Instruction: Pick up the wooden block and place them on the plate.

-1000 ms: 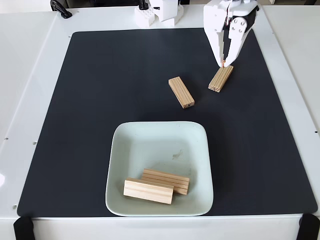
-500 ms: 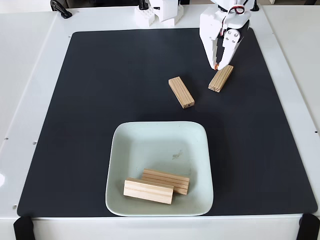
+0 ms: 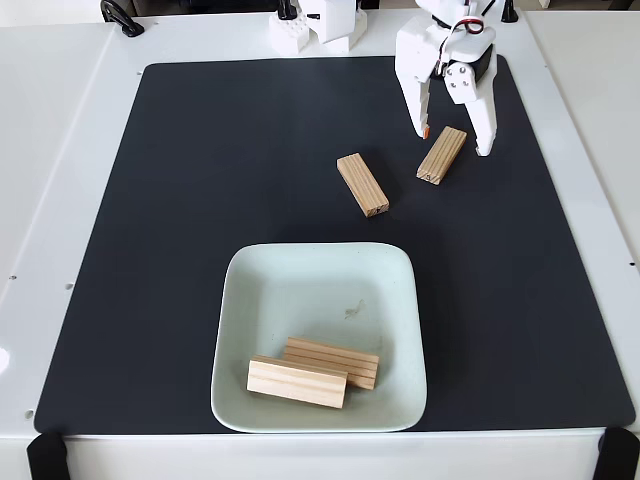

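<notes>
Fixed view, cam looking down on a white table [image 3: 60, 200] w/ a big black mat [image 3: 200, 250] covering most of it.

The gripper [image 3: 455, 143] comes in from the top edge, right of centre. It's spread wide, nothing held. One white finger [image 3: 418, 110] w/ an orange-ish tip sits on the left of the upper end of a wooden block [image 3: 442, 155], the other finger [image 3: 483, 125] on the right of that same end. So the block's top end is between the two fingers, but neither looks to be touching it. Can't tell how high the tips are above the mat from this angle.

That block lies flat on the mat, tilted diagonally, upper right area. A second block [image 3: 362, 184] lies just to its left, also flat on the mat, angled the other way, clearly apart from the first one and from the fingers. Nothing btw them.

The plate [image 3: 235, 300], pale mint, rounded square, sits lower centre on the mat, well apart from both loose blocks. Inside it, near the bottom, two more blocks: one [image 3: 297, 382] in front, lying nearly horizontal, and another [image 3: 335, 360] right behind it, touching or partly overlapped by the front one. Small smudge on the plate's floor above them.

Other stuff: white blocky parts [image 3: 315, 30] at the top edge left of the arm, a black clip-like thing [image 3: 120, 17] at top left, black corner pieces [image 3: 45, 455] at the bottom corners.
</notes>
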`<state>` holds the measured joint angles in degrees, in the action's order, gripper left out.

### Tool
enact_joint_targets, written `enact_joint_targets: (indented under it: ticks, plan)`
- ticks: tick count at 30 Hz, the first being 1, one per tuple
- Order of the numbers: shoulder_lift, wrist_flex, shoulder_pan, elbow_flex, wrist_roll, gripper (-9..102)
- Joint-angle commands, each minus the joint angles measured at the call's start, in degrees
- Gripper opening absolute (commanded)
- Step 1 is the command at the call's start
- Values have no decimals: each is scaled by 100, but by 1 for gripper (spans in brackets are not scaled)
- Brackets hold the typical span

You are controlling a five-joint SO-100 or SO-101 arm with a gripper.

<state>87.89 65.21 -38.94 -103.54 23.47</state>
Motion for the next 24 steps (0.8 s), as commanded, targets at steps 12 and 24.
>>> enact_joint_targets:
  ticks: [12,24]
  plan:
    - [-457,-53,-44,97,62,33]
    - [-562,-149,-62,387,62,33]
